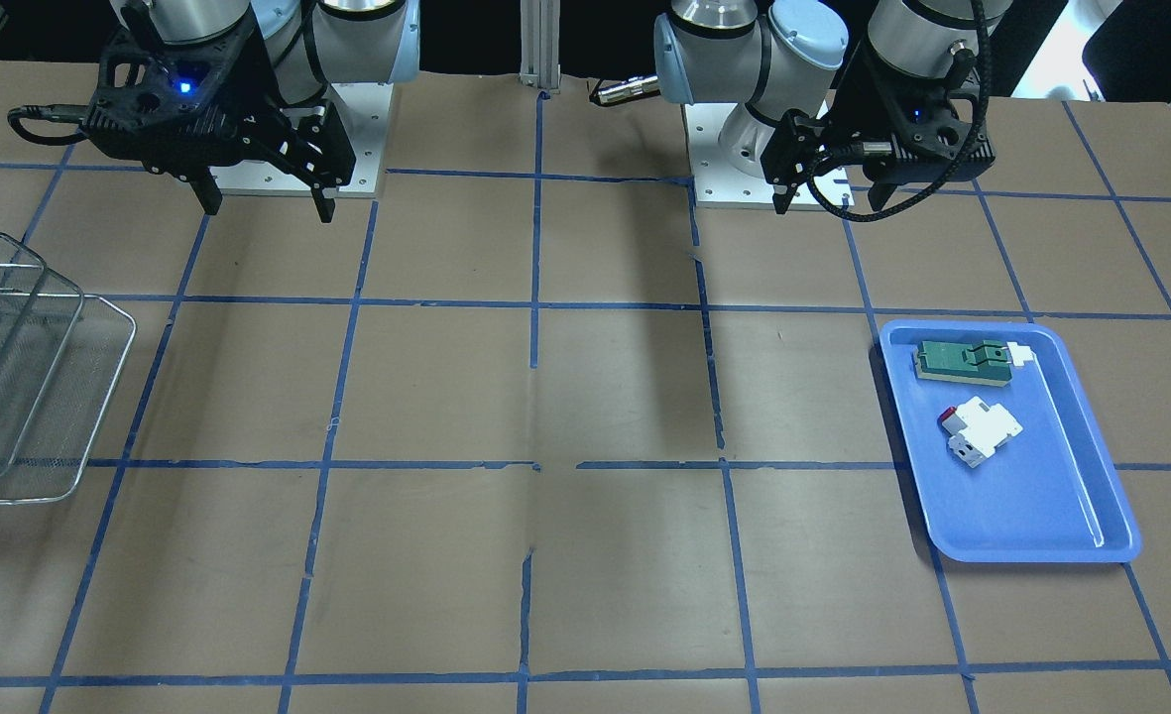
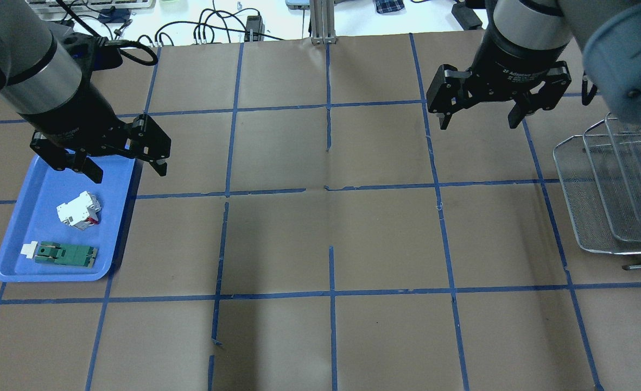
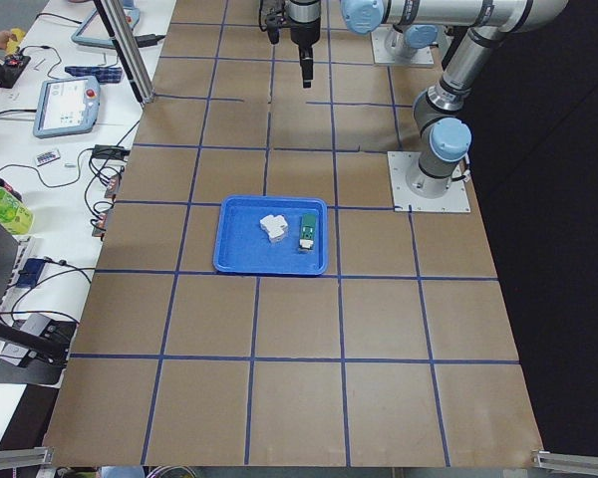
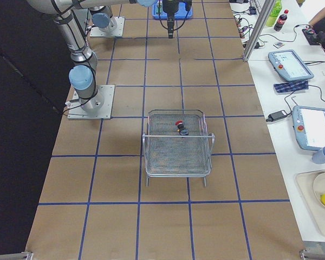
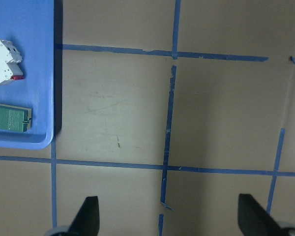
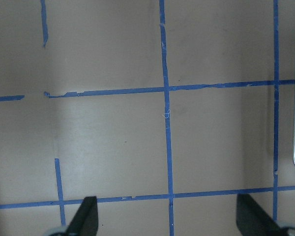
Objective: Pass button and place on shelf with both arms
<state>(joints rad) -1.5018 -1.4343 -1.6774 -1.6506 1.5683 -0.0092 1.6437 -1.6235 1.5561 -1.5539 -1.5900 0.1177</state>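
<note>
The button (image 4: pixel 180 127), a small black switch with a red cap, lies inside a mesh tray of the wire shelf (image 4: pixel 176 160), toward its rear. I cannot tell which tier it is on. Nothing grips it. The shelf stands on the brown, blue-taped worktop (image 2: pixel 331 228), on the robot's right. The right arm (image 2: pixel 521 38) hangs above the worktop near the shelf but apart from it, its jaws spread wide and empty. The left arm (image 2: pixel 43 81) hovers over the worktop beside a blue tray (image 2: pixel 13 260), its jaws also spread and empty. The tray holds a white block (image 2: pixel 78 209) and a green board (image 2: pixel 65 253). The placing looks complete. A good finish keeps both arms high and clear of the wire rims, so the button does not roll.
</note>
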